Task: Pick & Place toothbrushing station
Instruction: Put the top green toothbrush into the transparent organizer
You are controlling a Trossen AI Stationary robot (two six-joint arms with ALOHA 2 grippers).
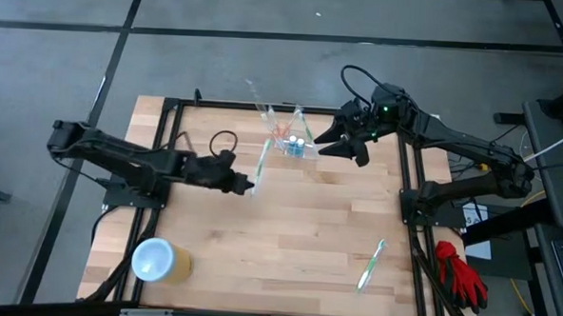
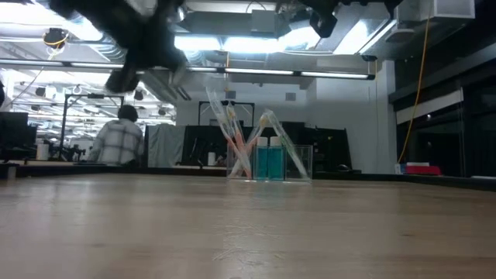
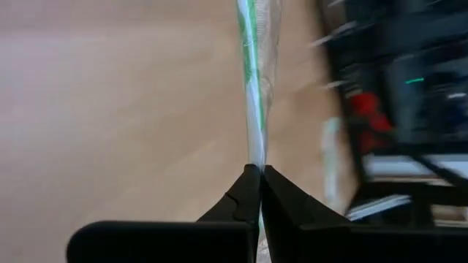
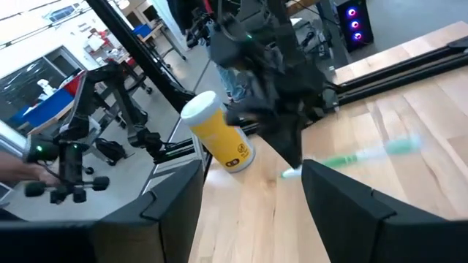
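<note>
While I watch from above, the wooden table (image 1: 288,234) carries the yellow cup (image 1: 161,260) at its near-left corner and the toothbrushing station (image 1: 296,142) at the far edge. My right gripper (image 1: 328,141) hovers just beside the station, fingers spread apart. My left gripper (image 1: 248,186) pinches a wrapped green toothbrush (image 1: 261,162); another toothbrush (image 1: 370,265) lies near-right.
</note>
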